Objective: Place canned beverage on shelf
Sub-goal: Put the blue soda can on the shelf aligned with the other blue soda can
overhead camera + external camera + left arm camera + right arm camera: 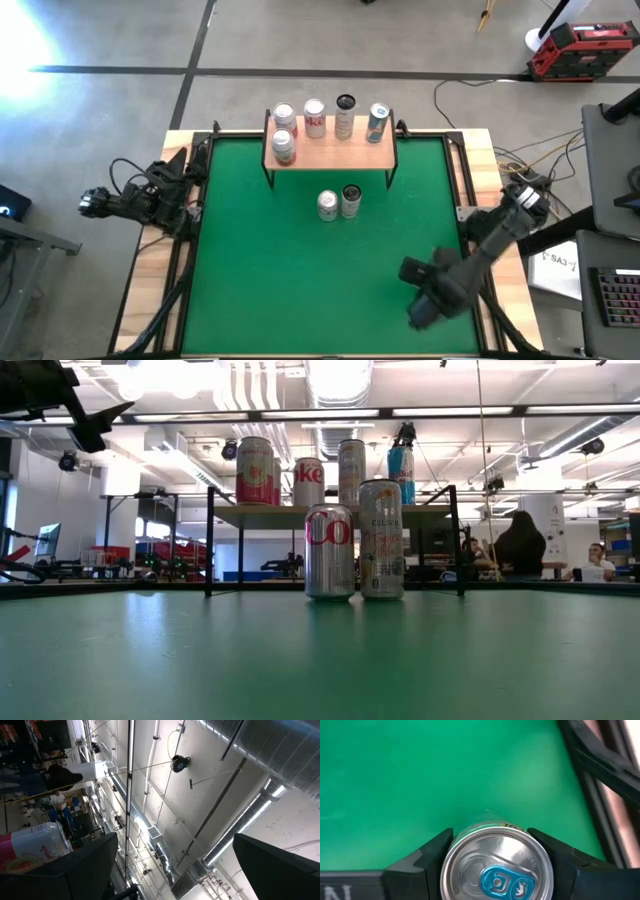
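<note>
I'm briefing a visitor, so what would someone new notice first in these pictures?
The right gripper near the mat's right edge is shut on a can with a blue tab. At the far side, the shelf carries five cans, and two silver cans stand together on the green mat before it.

On the shelf (330, 150), at the frame's upper centre, stand five cans (314, 118). Two cans (339, 203) stand side by side, seemingly touching, on the mat (300, 280) just below it.
</note>
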Controlling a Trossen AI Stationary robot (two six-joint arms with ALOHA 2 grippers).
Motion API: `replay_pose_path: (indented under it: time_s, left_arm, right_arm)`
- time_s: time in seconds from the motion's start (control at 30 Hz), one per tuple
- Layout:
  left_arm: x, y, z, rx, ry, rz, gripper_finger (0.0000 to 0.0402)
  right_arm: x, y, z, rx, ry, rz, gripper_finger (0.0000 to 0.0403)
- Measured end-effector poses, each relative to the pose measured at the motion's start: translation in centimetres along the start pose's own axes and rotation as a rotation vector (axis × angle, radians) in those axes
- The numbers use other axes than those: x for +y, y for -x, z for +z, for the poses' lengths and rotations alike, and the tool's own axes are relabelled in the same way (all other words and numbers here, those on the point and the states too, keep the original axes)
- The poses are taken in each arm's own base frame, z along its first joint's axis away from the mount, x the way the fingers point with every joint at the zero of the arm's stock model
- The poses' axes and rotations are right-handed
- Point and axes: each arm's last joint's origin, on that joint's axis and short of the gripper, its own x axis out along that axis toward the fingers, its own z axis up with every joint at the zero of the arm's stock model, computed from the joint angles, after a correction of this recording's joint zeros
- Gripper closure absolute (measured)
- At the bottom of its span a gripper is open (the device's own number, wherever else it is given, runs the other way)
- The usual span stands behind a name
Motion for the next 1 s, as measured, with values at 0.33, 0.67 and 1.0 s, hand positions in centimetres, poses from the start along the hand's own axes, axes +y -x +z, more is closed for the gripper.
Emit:
replay_pose_path:
  time_s: [0.33, 0.67, 1.0]
  left_arm:
    - [0.0, 0.0, 0.0, 0.000, -0.001, 0.000, 0.0022]
    - [0.0, 0.0, 0.0, 0.001, -0.001, 0.001, 0.0022]
    - [0.0, 0.0, 0.0, 0.002, -0.003, 0.001, 0.0022]
  right_arm:
    - [8.9, 0.8, 6.7, -0.008, 0.132, 0.055, 0.0184]
    - [15.5, -0.2, 12.8, -0.017, 0.272, 0.171, 0.0184]
    - [18.8, -1.7, 16.1, -0.026, 0.439, 0.216, 0.0179]
